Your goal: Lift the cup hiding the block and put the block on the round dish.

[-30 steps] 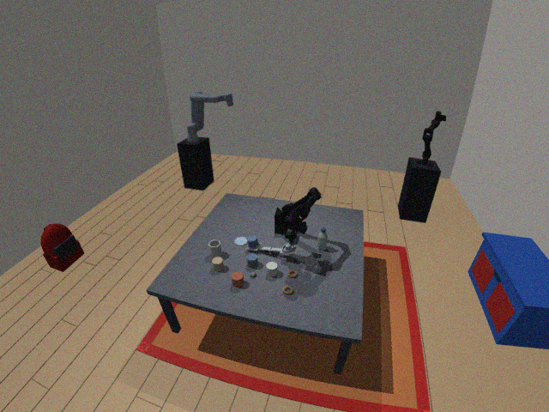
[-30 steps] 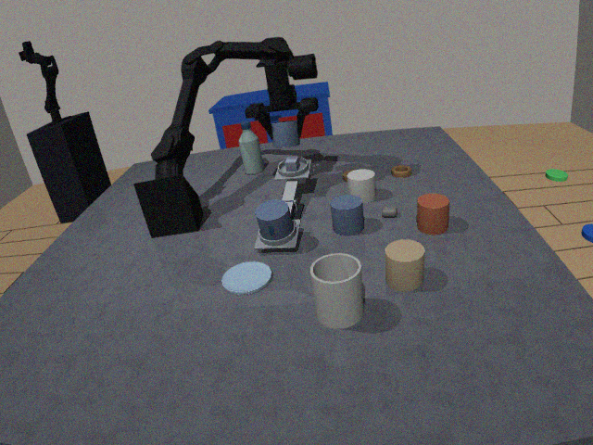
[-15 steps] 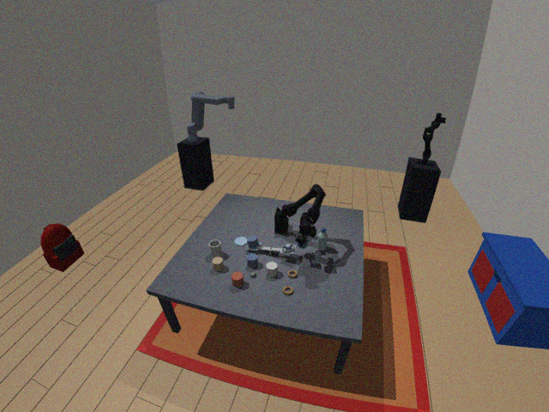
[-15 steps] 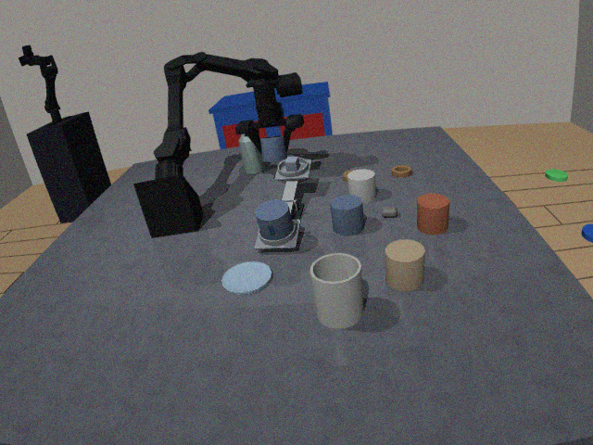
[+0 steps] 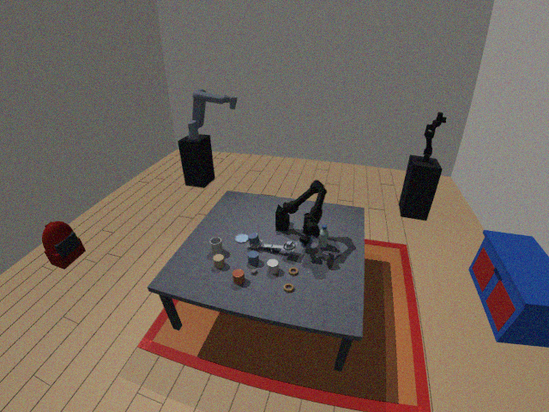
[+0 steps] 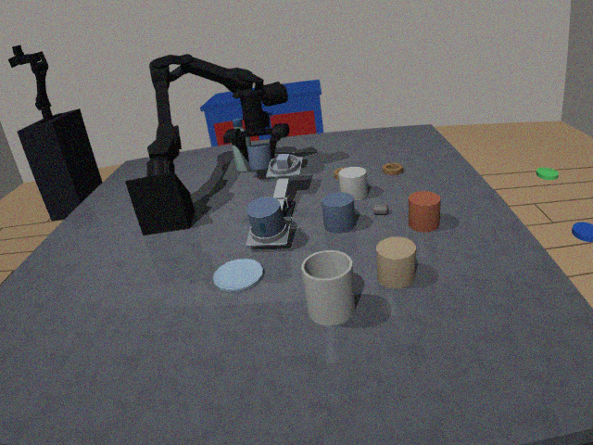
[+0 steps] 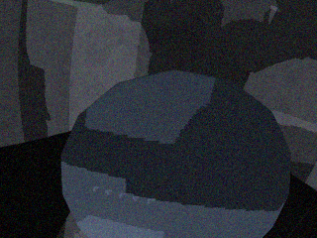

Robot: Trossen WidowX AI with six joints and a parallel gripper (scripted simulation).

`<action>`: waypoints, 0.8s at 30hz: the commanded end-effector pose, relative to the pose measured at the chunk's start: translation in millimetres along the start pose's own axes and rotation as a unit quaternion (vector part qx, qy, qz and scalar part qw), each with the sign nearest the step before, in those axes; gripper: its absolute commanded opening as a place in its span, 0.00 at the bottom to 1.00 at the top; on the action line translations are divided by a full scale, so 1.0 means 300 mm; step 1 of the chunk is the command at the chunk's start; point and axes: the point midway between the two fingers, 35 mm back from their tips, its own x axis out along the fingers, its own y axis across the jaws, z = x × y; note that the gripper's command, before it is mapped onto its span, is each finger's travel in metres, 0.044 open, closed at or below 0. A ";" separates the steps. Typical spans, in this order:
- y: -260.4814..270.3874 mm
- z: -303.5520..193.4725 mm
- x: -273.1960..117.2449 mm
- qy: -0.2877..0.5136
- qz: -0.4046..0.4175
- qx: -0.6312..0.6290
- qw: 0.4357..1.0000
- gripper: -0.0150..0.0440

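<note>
One cup sits clamped in the pincer, low beside the balance; just alongside, the uncovered block waits, ready for grasping.

We see a dark grey counter carrying a pale blue dish, one slate-blue cup on a grey balance, a beige open cup, and tan, rust-orange and off-white cylinders. The arm is black. The rug is red-edged, orange and brown.
</note>
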 end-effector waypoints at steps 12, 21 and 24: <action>0.003 -0.003 0.089 0.001 -0.001 0.002 1.000 0.25; 0.006 -0.001 0.115 -0.001 0.002 0.001 1.000 0.30; 0.006 -0.001 0.115 -0.001 0.002 0.001 1.000 0.43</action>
